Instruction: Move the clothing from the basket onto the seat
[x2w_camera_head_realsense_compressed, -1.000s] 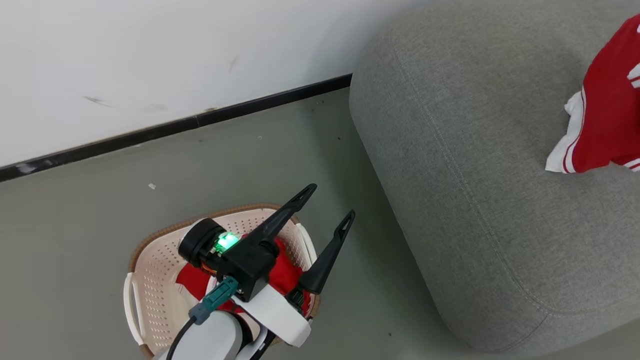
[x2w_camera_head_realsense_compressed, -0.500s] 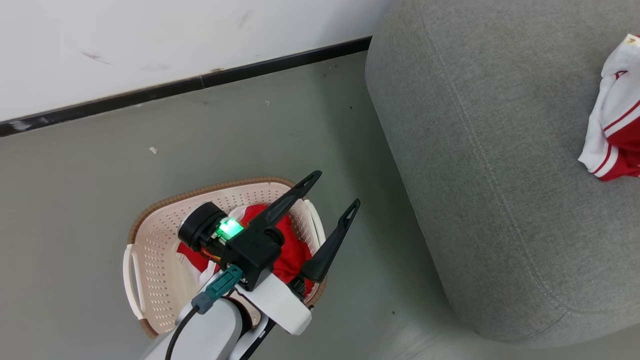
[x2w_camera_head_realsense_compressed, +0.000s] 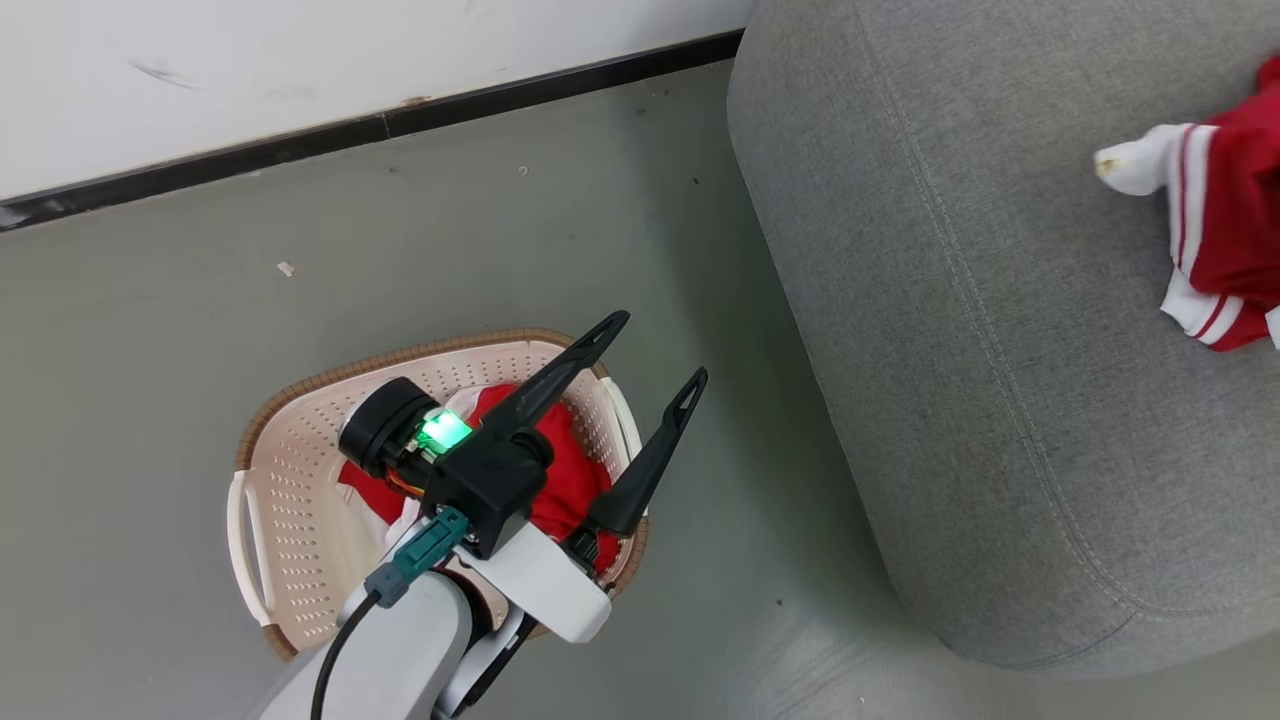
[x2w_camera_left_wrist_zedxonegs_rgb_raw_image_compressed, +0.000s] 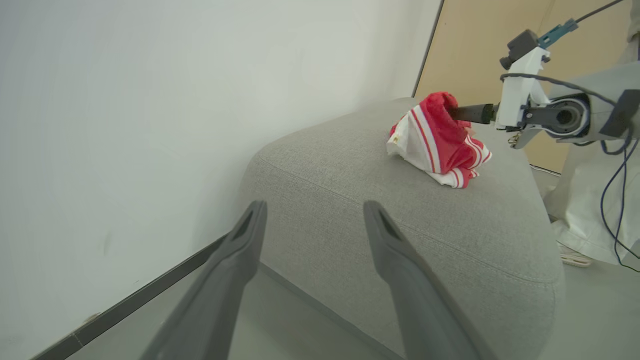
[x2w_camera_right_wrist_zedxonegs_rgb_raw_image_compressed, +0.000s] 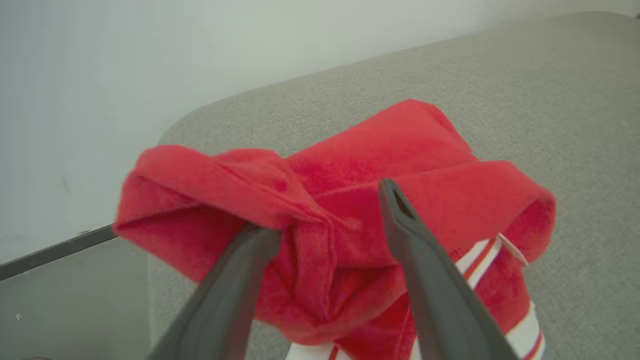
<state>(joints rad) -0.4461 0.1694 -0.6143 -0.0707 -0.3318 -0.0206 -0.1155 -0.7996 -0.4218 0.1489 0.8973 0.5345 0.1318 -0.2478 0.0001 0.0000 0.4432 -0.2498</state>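
head view has the seat (x2w_camera_head_realsense_compressed: 950, 350) filling its right half, with one red garment (x2w_camera_head_realsense_compressed: 1228, 225) lying on it at the far right edge, well apart from the basket (x2w_camera_head_realsense_compressed: 290, 470) on the floor (x2w_camera_head_realsense_compressed: 150, 330) at lower left. a second garment (x2w_camera_head_realsense_compressed: 568, 482) lies inside that basket, partly hidden by the left gripper (x2w_camera_head_realsense_compressed: 662, 347). its fingers stand wide apart with nothing between them and cross the basket's right rim in the frame.

right wrist view shows the right gripper (x2w_camera_right_wrist_zedxonegs_rgb_raw_image_compressed: 327, 210) with its fingers spread about as wide as the left pair. red cloth is bunched between them and one fold lies over the left-hand tip. it looks draped there rather than pinched, though that is a judgement. left wrist view shows the garment's upper end raised at those fingers while its striped hem rests on the seat.

the step in hand seems to be letting this garment go. doing it well means drawing the fingers straight back along their own line, slowly, so the fold slips off the tip instead of dragging the heap toward the seat's rounded edge.

the garment's long axis runs roughly top to bottom along the right edge of the head view. a white corner points left toward the frame's middle, and the frame cuts off its right side.
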